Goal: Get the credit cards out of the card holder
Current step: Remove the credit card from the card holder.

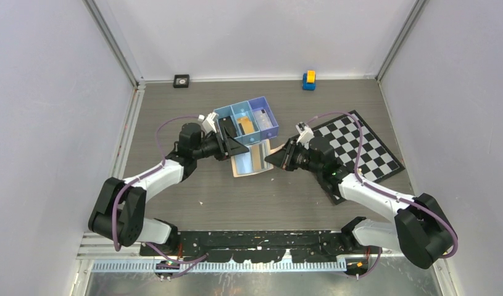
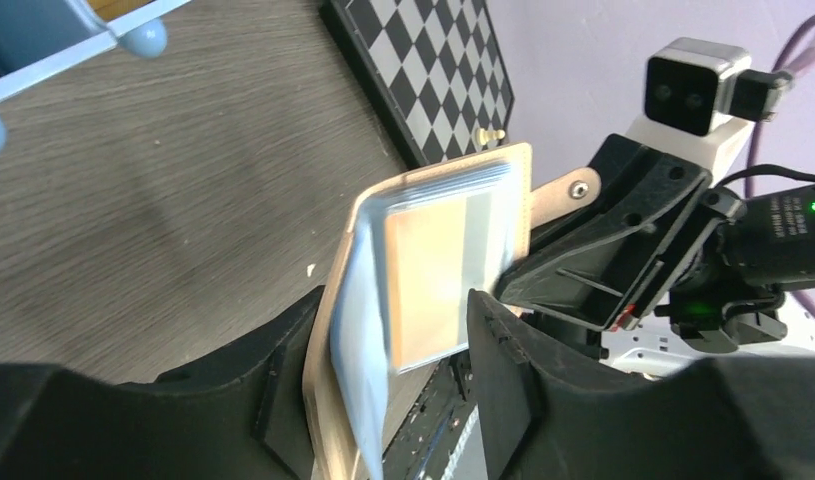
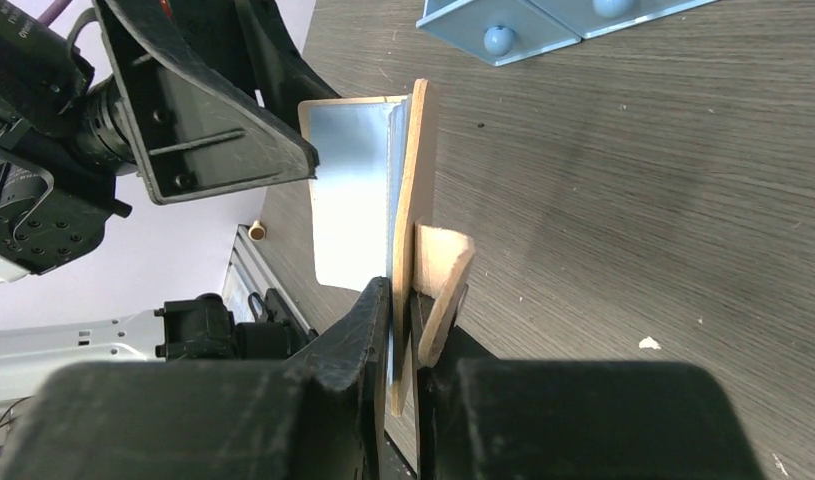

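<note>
Jaws of my right gripper (image 1: 275,158) pinch the card holder (image 1: 252,161), which sits between my two inward-reaching arms. Left wrist: my left gripper (image 2: 393,350) stands parted astride the open card holder, with the credit cards (image 2: 438,280) between its fingers. Right wrist: the fingers (image 3: 368,330) clamp the tan cover, with the snap tab (image 3: 438,280) just beside them.

Near the middle of the table (image 1: 236,197), a card holder (image 1: 252,161), unfolded, between the left gripper (image 1: 235,147) on its left and the right gripper (image 1: 274,159) on its right. Pinched along one leaf's edge by the right gripper's fingers (image 3: 363,340), with the snap tab (image 3: 441,275) just beside them. Flanked by the left gripper's fingers (image 2: 503,360), one on each side. Inside one leaf, a card (image 2: 428,290). Just behind the holder, a three-part tray (image 1: 259,103), another card (image 1: 245,125) in its middle part. To the right, a chessboard (image 1: 363,145), partly under the right arm. Along the back wall, a toy block (image 1: 308,80) right of centre and a small square plate (image 1: 181,81) at the left.
</note>
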### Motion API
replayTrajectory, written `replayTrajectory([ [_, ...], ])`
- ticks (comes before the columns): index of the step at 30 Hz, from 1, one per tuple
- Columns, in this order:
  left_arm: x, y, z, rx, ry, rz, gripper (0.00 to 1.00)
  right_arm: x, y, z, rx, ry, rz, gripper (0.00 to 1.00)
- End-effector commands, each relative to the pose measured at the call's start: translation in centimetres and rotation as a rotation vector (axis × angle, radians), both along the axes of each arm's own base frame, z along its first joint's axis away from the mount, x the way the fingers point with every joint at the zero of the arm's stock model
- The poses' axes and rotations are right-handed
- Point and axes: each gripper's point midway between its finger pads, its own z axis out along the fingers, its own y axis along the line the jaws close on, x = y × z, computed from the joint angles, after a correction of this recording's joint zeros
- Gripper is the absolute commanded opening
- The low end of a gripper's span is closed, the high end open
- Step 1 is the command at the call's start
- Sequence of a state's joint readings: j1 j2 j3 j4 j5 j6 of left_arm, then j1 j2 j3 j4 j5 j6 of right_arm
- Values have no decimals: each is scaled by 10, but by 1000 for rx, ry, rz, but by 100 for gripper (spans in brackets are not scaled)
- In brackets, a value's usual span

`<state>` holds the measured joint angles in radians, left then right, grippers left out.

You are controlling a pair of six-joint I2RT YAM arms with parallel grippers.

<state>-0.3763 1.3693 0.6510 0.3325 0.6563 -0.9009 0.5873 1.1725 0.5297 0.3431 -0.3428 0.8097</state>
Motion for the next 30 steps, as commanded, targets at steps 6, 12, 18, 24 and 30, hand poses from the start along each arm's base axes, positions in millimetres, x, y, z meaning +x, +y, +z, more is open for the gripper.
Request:
replayTrajectory([
  [6, 6, -13, 16, -108, -50, -56, 60, -2, 12, 44, 116, -117, 61, 1],
  [12, 3, -17, 26, -173, -87, -81, 64, -6, 4, 61, 186, -156, 37, 1],
  [18, -7, -30, 38, -204, -132, -143, 55, -7, 4, 63, 216, -146, 49, 0],
  [24, -7, -28, 46, -216, -160, -145, 10, -3, 4, 58, 202, -128, 41, 3],
  [30, -4, -22, 50, -231, -153, -130, 0, 2, -3, 55, 187, -118, 7, 13],
])
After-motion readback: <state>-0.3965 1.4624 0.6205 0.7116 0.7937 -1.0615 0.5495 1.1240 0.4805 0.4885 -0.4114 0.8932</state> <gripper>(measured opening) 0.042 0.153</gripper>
